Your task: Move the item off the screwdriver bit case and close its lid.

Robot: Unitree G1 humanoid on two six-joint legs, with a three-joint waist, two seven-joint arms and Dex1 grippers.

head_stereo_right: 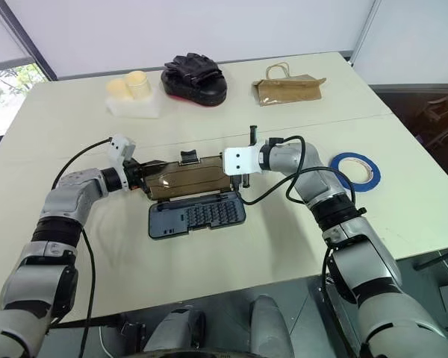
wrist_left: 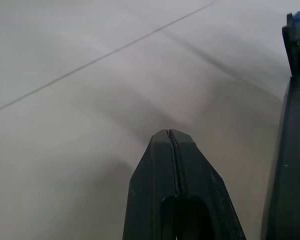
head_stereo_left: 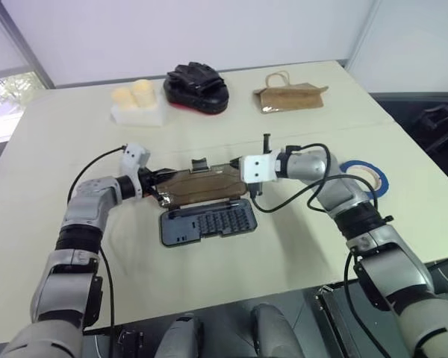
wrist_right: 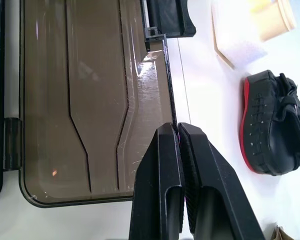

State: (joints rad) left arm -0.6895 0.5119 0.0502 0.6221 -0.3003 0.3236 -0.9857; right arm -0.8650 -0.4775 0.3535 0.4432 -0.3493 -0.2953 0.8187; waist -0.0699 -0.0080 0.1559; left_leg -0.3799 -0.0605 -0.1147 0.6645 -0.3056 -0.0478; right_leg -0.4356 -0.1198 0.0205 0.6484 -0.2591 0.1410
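Note:
The screwdriver bit case lies open mid-table, its dark tray of bits toward me. Its smoky-brown lid is swung back behind the tray, latch on the far long edge. My right gripper is shut on the lid's far long edge, near its right corner; in the right wrist view the lid's thin rim runs in between the fingertips. My left gripper is shut with nothing in it, close beside the lid's left end. The item, a blue tape roll, lies flat on the table to the right of the case.
Along the far side of the table stand a white block with two cream cylinders, a black glove pile and a brown paper bag. A seam line crosses the table just behind the case.

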